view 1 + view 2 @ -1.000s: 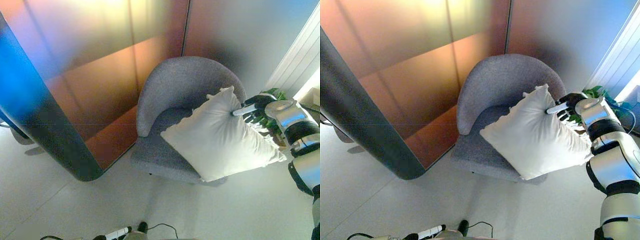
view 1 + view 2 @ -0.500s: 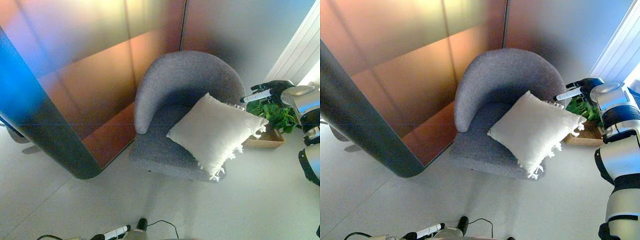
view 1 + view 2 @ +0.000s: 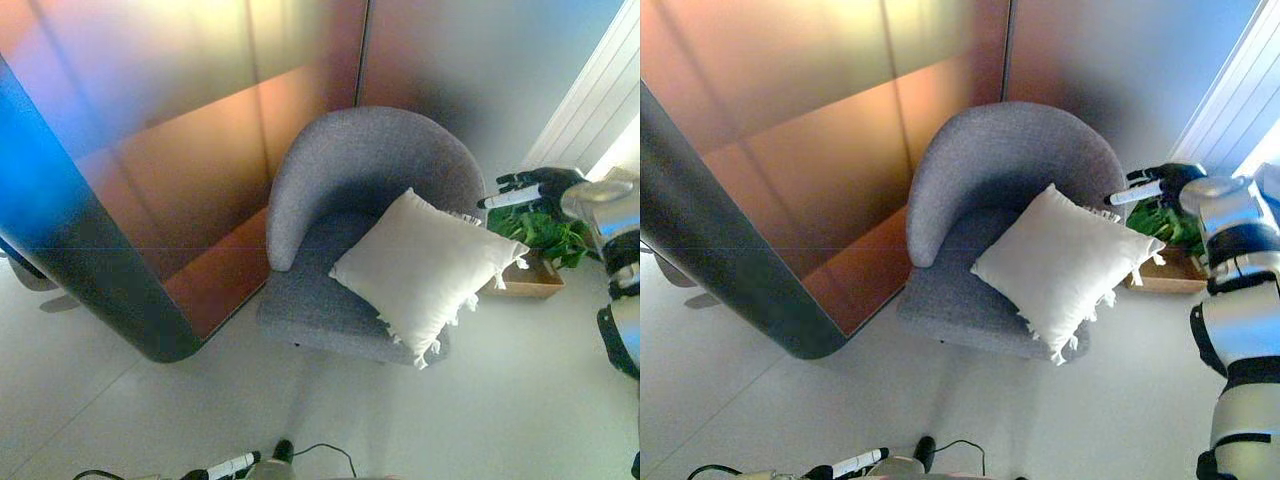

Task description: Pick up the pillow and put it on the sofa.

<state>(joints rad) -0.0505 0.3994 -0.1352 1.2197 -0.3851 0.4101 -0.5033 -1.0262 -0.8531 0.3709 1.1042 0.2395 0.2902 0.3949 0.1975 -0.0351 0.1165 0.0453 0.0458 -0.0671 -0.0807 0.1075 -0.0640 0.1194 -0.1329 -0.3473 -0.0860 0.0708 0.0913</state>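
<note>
A white fringed pillow (image 3: 420,270) lies on the seat of a grey round-backed sofa chair (image 3: 345,170), leaning over its right arm and front edge. My right hand (image 3: 528,187) is open and empty, held in the air just right of the chair's right arm, apart from the pillow; it also shows in the right eye view (image 3: 1157,183). My left hand (image 3: 228,466) shows at the bottom edge, low and idle, with its fingers too little in view to tell their state.
A potted green plant in a wooden box (image 3: 538,245) stands on the floor right of the chair, under my right hand. A brown panelled wall (image 3: 200,130) and a dark curved column (image 3: 90,280) stand to the left. Pale floor lies in front.
My right hand let go of the pillow, which dropped from a raised tilt to lie on the seat. The hand drew back to the right and stays open.
</note>
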